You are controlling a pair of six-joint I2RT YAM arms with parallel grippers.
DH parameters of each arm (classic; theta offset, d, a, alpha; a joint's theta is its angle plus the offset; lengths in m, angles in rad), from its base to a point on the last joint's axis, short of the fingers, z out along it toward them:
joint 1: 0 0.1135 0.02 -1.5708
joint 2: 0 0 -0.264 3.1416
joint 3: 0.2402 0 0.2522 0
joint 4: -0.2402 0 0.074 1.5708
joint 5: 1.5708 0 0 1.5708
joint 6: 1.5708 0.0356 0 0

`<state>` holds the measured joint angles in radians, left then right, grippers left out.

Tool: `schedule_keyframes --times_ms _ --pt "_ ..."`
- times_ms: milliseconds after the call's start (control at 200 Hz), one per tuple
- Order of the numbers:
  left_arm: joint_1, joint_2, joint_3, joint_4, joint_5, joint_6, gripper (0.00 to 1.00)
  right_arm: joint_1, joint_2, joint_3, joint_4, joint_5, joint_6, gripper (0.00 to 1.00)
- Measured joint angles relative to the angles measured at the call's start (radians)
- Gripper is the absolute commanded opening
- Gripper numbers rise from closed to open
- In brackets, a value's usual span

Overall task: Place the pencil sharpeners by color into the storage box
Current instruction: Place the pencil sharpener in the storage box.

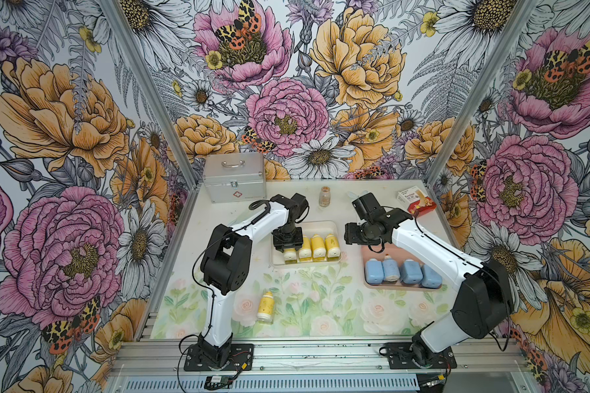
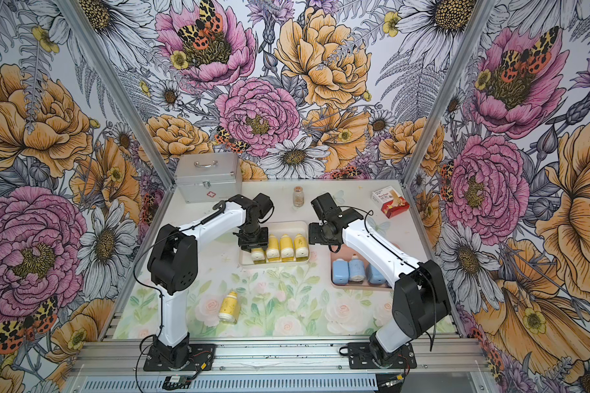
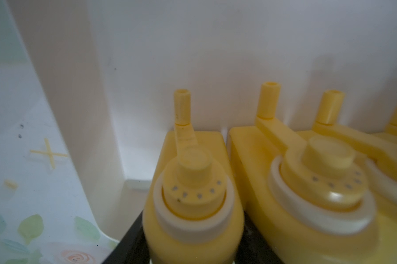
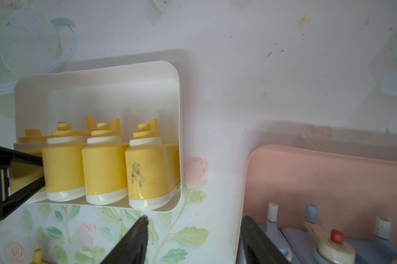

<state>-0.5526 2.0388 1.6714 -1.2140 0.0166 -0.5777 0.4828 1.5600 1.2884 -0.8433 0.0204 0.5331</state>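
Note:
A white storage box (image 1: 303, 226) holds several yellow pencil sharpeners (image 1: 319, 246) lying side by side. My left gripper (image 1: 288, 250) reaches down into its left end and is shut on the leftmost yellow sharpener (image 3: 193, 217), with a black finger (image 3: 133, 246) on each side of it. One more yellow sharpener (image 1: 265, 306) lies loose on the mat near the left arm. A pink storage box (image 1: 368, 251) holds several light-blue sharpeners (image 1: 410, 272). My right gripper (image 4: 193, 240) hangs open over the mat between the two boxes, holding nothing.
A silver case (image 1: 234, 177) stands at the back left. A brown glass vial (image 1: 324, 196) is at the back middle and a red-and-white carton (image 1: 417, 201) at the back right. The right arm's forearm crosses above the pink box.

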Motion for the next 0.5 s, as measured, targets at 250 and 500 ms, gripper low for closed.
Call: schedule_keyframes --times_ms 250,500 --pt "0.0 0.0 -0.004 0.008 0.0 0.0 0.54 -0.003 0.0 -0.003 0.0 -0.001 -0.001 0.67" --pt "-0.002 0.001 -0.011 0.027 0.0 -0.002 0.59 -0.005 0.0 -0.003 0.001 -0.01 -0.001 0.67"
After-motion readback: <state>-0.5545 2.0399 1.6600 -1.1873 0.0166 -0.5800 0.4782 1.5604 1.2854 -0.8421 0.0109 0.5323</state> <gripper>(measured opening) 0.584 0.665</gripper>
